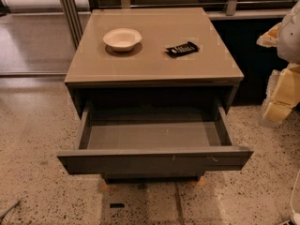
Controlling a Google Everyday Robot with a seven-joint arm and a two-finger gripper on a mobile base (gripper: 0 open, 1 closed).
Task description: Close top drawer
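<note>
Drawer open at the front, arm off to the right.
Wide, shallow dark grey-brown top drawer [154, 161] stands drawn far out of the square cabinet, with its flat handleless front panel nearest the camera and pale scratches right of centre. The cream-and-white end effector [280, 95] hangs at the right edge of view, level with the cabinet's right flank, apart from the drawer and touching nothing; it is wide open. On the glossy tan surface [159, 67] sit a round white bowl [122, 38] and a small black ridged object [182, 48], apart from each other.
</note>
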